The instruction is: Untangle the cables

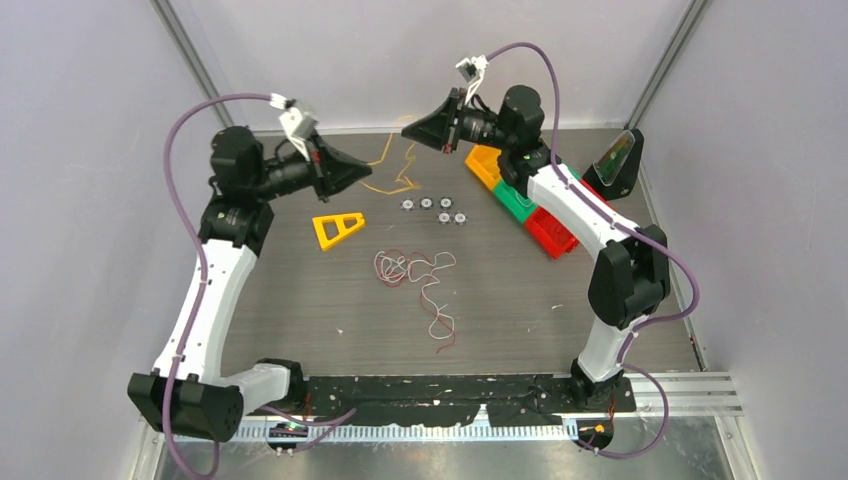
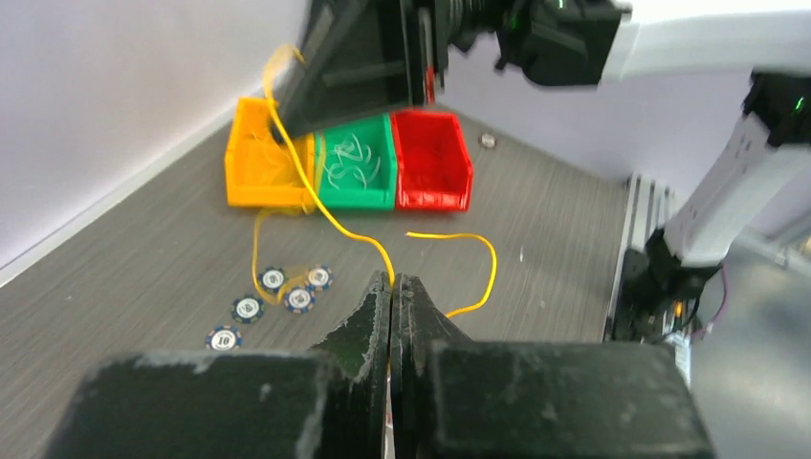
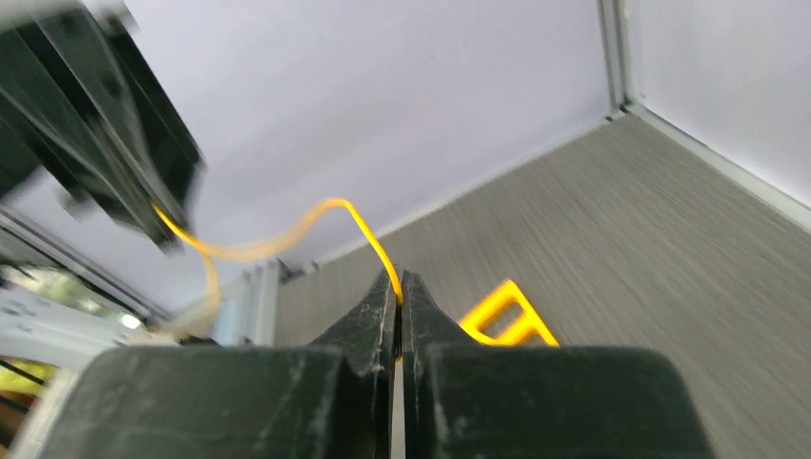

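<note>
A yellow-orange cable hangs slack between my two raised grippers at the back of the table. My left gripper is shut on one part of it; in the left wrist view the cable runs from the shut tips up to the right gripper. My right gripper is shut on another part; in the right wrist view the cable arcs from the tips to the left gripper. A tangled bundle of white and red cables lies on the table middle, untouched.
Several poker chips lie under the yellow cable. A yellow triangular frame sits left of centre. Orange, green and red bins line the right under the right arm. A dark stand is at far right.
</note>
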Controlling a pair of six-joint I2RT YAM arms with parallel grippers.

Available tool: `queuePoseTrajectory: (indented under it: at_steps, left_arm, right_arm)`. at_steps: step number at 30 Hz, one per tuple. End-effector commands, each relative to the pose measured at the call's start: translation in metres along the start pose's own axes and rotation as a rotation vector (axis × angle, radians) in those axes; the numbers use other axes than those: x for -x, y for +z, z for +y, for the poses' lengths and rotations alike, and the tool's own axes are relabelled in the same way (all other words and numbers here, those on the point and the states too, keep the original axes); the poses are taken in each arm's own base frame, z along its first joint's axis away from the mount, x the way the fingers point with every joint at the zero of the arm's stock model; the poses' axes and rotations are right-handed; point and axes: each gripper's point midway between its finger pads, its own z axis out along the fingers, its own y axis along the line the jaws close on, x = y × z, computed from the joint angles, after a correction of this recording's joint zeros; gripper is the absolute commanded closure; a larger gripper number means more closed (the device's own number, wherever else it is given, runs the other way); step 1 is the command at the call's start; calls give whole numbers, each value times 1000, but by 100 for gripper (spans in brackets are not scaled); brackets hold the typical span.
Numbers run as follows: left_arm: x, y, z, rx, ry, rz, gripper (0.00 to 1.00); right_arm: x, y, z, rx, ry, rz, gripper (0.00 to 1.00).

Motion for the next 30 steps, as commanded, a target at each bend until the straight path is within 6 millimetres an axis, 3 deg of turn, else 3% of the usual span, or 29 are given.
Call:
queuePoseTrajectory:
  at_steps: [1,6,9,13,14,17,18,23,30]
  left_arm:
    - [-36,23,15,49,128,113,100]
    - [-53,50,30,93,83,143,100]
    - [-60,65,24,74,77,158,100]
    - [-54,65,18,92,47,119,100]
    - [-48,62,13,81,42,88,92]
    - [-36,47,7,75,54,34,45]
    - [-30,40,7,88,67,19,35]
    - [-23,14,21,153,45,23,24]
    - [-34,-9,48,228,-53,49,15]
  right_arm:
    - [76,-5,91,236,23,-134,95]
    - [93,-10,112,303,102,-166,94]
    - [101,-11,116,304,113,-188,95]
    - [110,-16,109,279,98,-209,94]
    - [109,-17,105,267,89,-207,95]
    - [108,-26,79,194,77,-199,95]
    - [107,-28,72,174,51,-195,95]
    - [88,-46,10,20,-22,-124,95]
    - [65,-72,-92,-167,-118,-6,95]
